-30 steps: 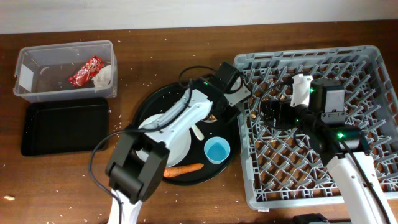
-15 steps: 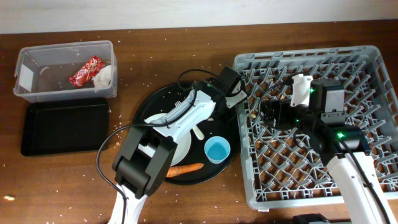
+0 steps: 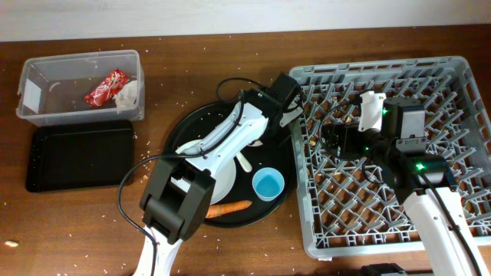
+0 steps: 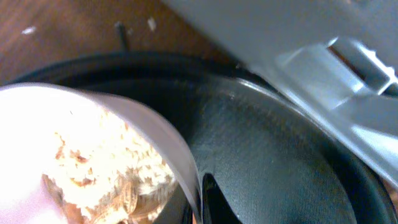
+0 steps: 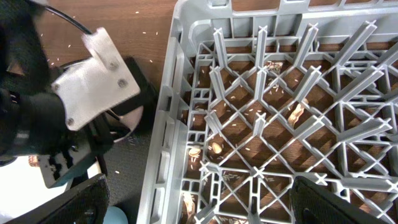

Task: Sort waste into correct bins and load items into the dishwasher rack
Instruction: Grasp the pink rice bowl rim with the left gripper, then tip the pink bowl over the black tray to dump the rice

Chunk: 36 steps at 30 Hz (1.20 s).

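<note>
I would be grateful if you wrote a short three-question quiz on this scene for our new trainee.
1. True or false: the red wrapper lies inside the clear tub.
2. The orange carrot lies on: A) the round black tray; B) the dishwasher rack; C) the shallow black rectangular tray.
3. In the left wrist view, what does the small white bowl hold?

Key: 1 true; 2 A; 3 beige rice-like crumbs.
</note>
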Tool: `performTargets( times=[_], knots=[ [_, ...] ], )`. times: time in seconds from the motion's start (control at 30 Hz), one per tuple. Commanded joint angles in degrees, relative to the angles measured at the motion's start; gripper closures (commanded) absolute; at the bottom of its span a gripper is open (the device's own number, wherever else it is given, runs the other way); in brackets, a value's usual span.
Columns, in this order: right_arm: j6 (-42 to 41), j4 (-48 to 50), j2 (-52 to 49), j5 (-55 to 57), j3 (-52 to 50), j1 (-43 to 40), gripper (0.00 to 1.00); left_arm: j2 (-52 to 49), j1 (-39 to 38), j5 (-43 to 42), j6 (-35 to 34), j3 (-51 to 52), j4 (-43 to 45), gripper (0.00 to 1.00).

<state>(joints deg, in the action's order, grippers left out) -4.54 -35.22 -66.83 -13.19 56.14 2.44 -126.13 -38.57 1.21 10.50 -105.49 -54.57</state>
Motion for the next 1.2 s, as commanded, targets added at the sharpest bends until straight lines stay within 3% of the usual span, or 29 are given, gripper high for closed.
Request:
performTargets(
  times=[0.0, 0.2, 0.37, 0.67, 0.93, 1.17],
  knots=[
    [-0.3, 0.0, -0.1, 0.3, 0.9, -0.3, 0.08, -0.2, 0.1, 4.5, -2.4, -6.5, -4.4, 0.99],
    [-0.3, 0.0, -0.1, 0.3, 0.9, -0.3, 0.08, -0.2, 2.8, 6.2, -6.4, -17.0, -16.0, 0.99],
    [-0.3, 0.0, -0.1, 0.3, 0.9, -0.3, 0.08, 0.3, 10.5, 6.1, -11.4, -26.0, -31.8, 1.0],
    [-0.3, 0.0, -0.1, 0.3, 0.9, -0.3, 0.08, 8.2, 28.5, 2.4, -12.8, -26.5, -42.2, 0.99],
    [-0.3, -0.2, -0.1, 0.3, 0.9, -0.3, 0.08, 8.6, 45.1, -10.8, -4.2, -22.3, -42.2, 0.99],
    [-0.3, -0.6, -0.1, 0.3, 0.9, -0.3, 0.08, 8.8, 57.7, -25.9, 6.9, -9.2, -37.1, 0.99]
  ],
)
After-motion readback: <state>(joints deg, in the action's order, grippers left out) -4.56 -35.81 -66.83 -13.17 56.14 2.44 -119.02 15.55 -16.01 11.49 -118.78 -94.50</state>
